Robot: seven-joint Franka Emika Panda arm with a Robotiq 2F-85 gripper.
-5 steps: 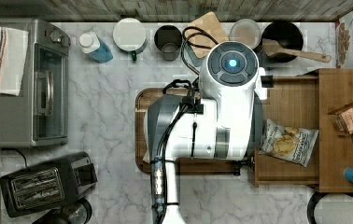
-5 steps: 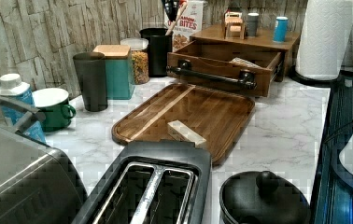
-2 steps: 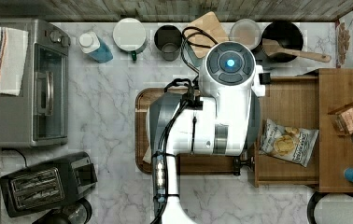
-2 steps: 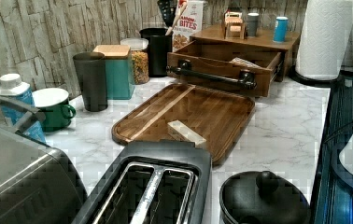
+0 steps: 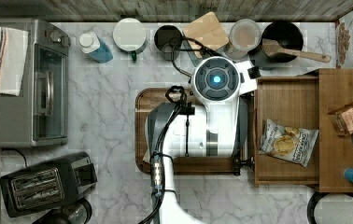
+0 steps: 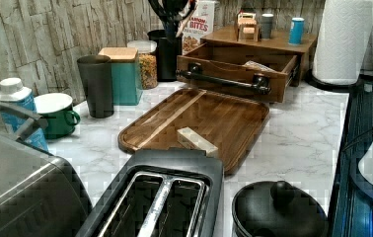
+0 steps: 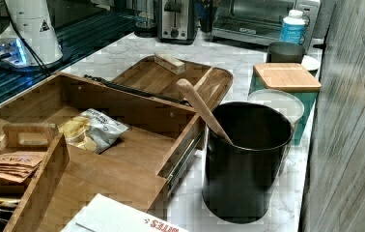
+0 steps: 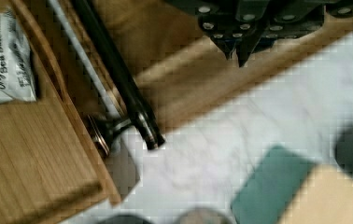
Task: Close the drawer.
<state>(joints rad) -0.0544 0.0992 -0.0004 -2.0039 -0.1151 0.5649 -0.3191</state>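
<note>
The drawer (image 5: 286, 100) of medium-brown wood stands pulled out from the cabinet (image 5: 345, 140) at the top view's right. A chip bag (image 5: 289, 142) lies in it. Its black bar handle (image 6: 224, 80) runs along the front panel, and in the wrist view the handle (image 8: 118, 79) ends close by. My gripper (image 8: 237, 55) is shut with nothing between its fingers. It hovers over the tray's rim and the marble counter, apart from the handle. In the top view my arm's wrist (image 5: 216, 79) sits above the tray, just left of the drawer front. The drawer (image 7: 122, 145) is also open in the right view.
A dark wooden tray (image 6: 214, 116) with a small wooden block (image 6: 197, 140) lies in front of the drawer. A black utensil pot (image 7: 245, 154), a teal canister (image 7: 287, 79) and jars line the back wall. A toaster (image 5: 46, 189) and an oven (image 5: 23, 84) stand at the top view's left.
In the top view my wrist has shifted left and a little downward over the tray. The drawer stays pulled out as before.
</note>
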